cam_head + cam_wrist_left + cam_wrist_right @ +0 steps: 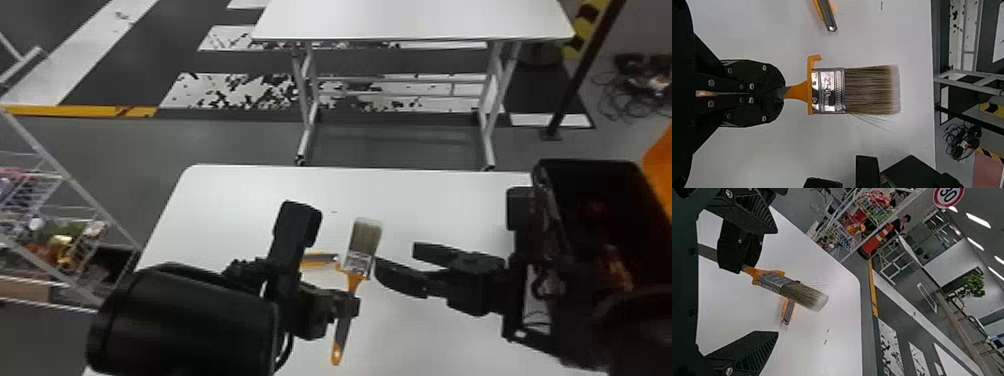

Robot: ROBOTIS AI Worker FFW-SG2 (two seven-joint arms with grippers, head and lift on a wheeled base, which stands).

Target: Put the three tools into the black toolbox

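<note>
Fingers on the left gripper point(347, 306) have the paintbrush point(363, 242) pinched by its handle, so it's up over the white tabletop point(425, 210). Right gripper's point(397, 257) got its pair spread nearby, and an orange-and-gray cutter point(828, 15) is just lying there.

In head view, holding left arm point(185, 325) in from the bottom edge, with left gripper point(348, 305) clamped. Holding right arm point(637, 320) in from lower right, with right gripper point(395, 257) spread near the left one, fingers aimed leftward.
</note>
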